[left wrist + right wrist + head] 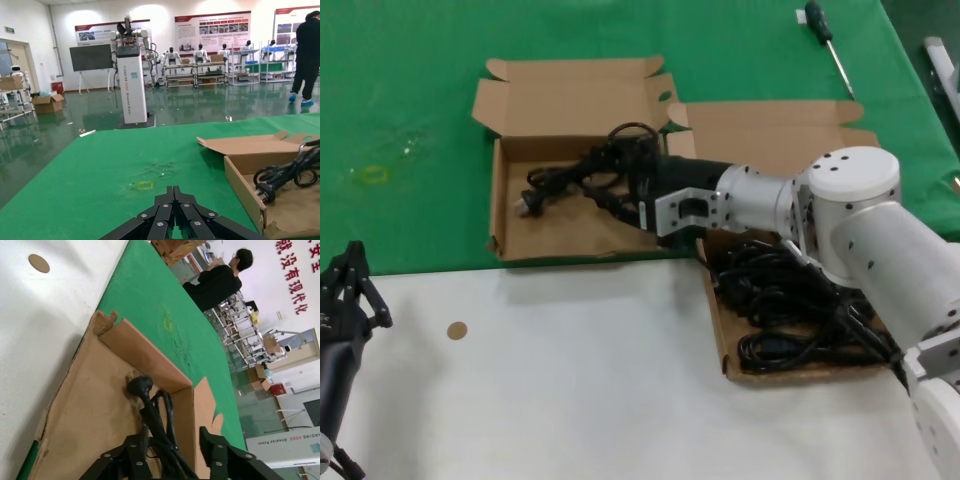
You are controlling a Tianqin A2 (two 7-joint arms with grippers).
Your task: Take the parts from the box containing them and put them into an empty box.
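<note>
The empty box (560, 235) lies on the green cloth, left of the box containing them (725, 340), which holds a heap of black cables (790, 300). One black cable with a plug (560, 180) rests in the left box. My right arm reaches across into that box. The right gripper (615, 198) is open just above the box floor (90, 410), and the cable (150, 410) runs between its spread fingers, close to one finger (135, 450). My left gripper (350, 290) waits shut at the near left, off the boxes. Its closed tips (173, 192) hover over the cloth, pointing forward.
A screwdriver (825, 35) lies on the green cloth at the far right, beside a white object (940, 60) at the edge. A small brown disc (457, 330) sits on the white tabletop in front. The left box's lid panel (570, 95) stands open behind it.
</note>
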